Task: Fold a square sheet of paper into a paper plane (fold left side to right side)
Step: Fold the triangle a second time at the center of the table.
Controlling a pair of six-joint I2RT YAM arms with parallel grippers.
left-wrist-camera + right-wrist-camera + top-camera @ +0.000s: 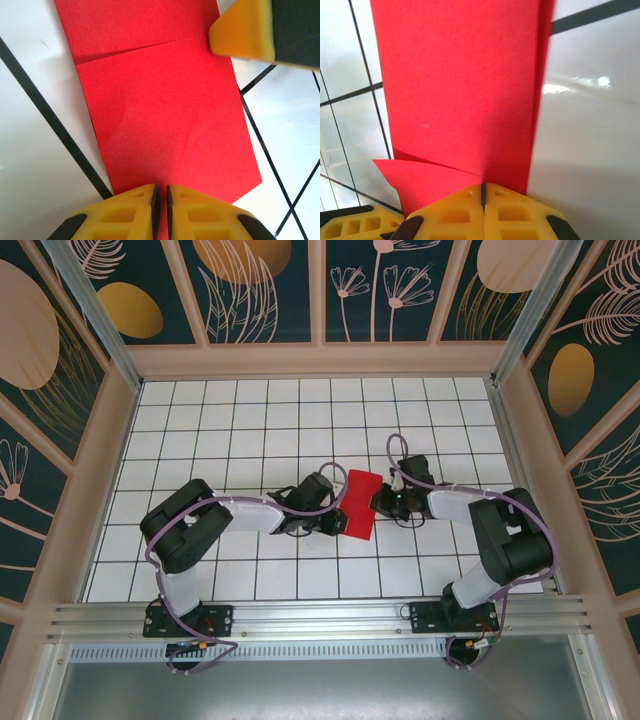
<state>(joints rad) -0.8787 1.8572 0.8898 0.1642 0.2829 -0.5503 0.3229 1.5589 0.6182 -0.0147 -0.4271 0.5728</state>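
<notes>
The square sheet of paper (358,505) lay folded over on the white tiled table (250,420), about midway between the two arms. In the top view we saw it as a narrow upright red rectangle. From the left wrist we saw its upper layer stop short, so a strip of the layer beneath showed past a slanted edge.

The left gripper (161,197) met the sheet's left edge. Its yellow fingers were drawn together to a thin slit, with the tips right at the paper's border. We could not tell whether they pressed on it.

The right gripper (483,192) sat at the opposite edge with its fingers fully closed and the red sheet running straight out from their tips. One right fingertip (242,32) overlapped the sheet's right edge in the left wrist view.
</notes>
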